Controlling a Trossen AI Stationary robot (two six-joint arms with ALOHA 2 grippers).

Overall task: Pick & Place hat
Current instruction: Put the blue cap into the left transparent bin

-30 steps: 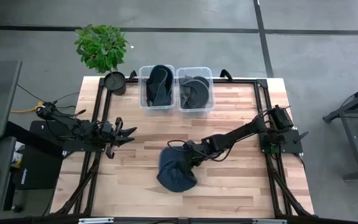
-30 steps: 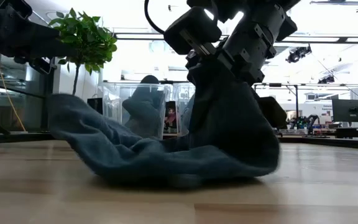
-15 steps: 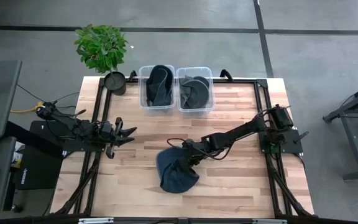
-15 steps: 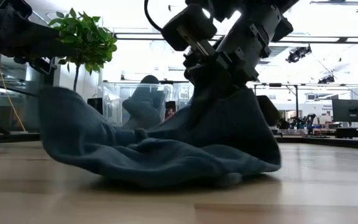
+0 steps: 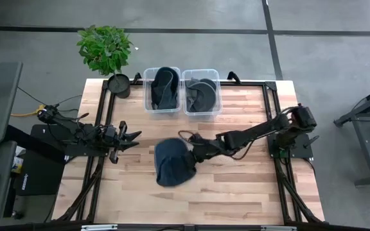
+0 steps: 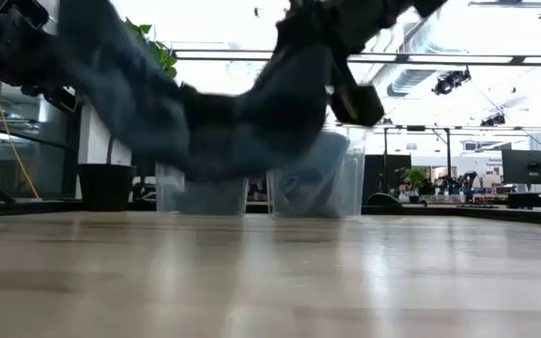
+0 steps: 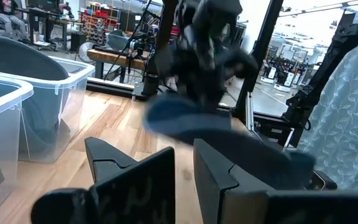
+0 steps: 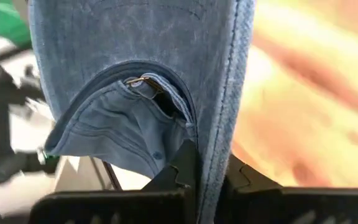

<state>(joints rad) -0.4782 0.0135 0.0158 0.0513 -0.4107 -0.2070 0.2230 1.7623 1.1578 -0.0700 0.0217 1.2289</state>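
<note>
- My right gripper [image 5: 191, 149] is pinching the hat [image 5: 172, 160] — in the right wrist view its two fingers [image 8: 185, 165] press together on a fold of the blue denim just beside the strap buckle, and the rest of the cap hangs from that fold.
- The hat is off the wood: the low view shows it [image 6: 214, 103] slung in the air with bare table [image 6: 270, 282] beneath it, and from above it sits over the middle of the table, on the near side of the bins.
- I judge this to be the carry step, lift done and placement not yet made.
- The grip holds only an edge of cloth, so I want a smooth, unhurried sweep — a jerk could swing the crown or slip the fold out.
- Two clear bins stand at the far edge, the left bin [image 5: 162, 90] and the right bin [image 5: 202, 91], each already holding dark hats; which one this hat belongs in I cannot tell.
- I would keep the hanging brim above the bin rims on the approach, centre the bulk of the cloth over the opening, and only then let go.
- My left gripper [image 5: 124, 138] waits at the table's left side, fingers [image 7: 135, 180] pressed together and holding nothing, well apart from the carry path.
</note>
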